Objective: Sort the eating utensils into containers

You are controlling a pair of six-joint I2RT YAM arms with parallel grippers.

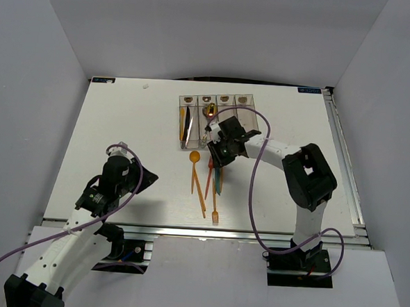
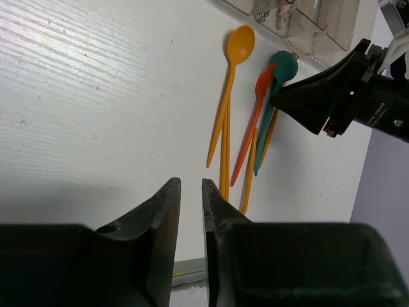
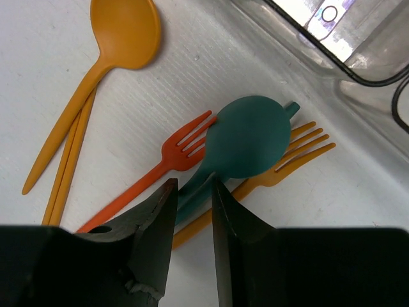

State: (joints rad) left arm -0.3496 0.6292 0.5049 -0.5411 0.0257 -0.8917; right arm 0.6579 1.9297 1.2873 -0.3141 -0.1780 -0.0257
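Hovering right claw (image 3: pixel 190 192) narrowly parted, smooth rounded teal spoon (image 3: pixel 246 137), slim red fork (image 3: pixel 172 157) beneath

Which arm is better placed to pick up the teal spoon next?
The right arm. Its gripper hangs right over the teal spoon, fingers almost closed. The left gripper sits far off, nothing near it.

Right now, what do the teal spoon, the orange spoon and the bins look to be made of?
Teal spoon: seems plastic, matte; solid even colour with only a soft sheen. Orange spoon: likely the same matte moulded plastic, thin tapering handle. Bins: clear, glossy rigid plastic by the look; the utensils inside show through the walls, though glass cannot be ruled out from these views.
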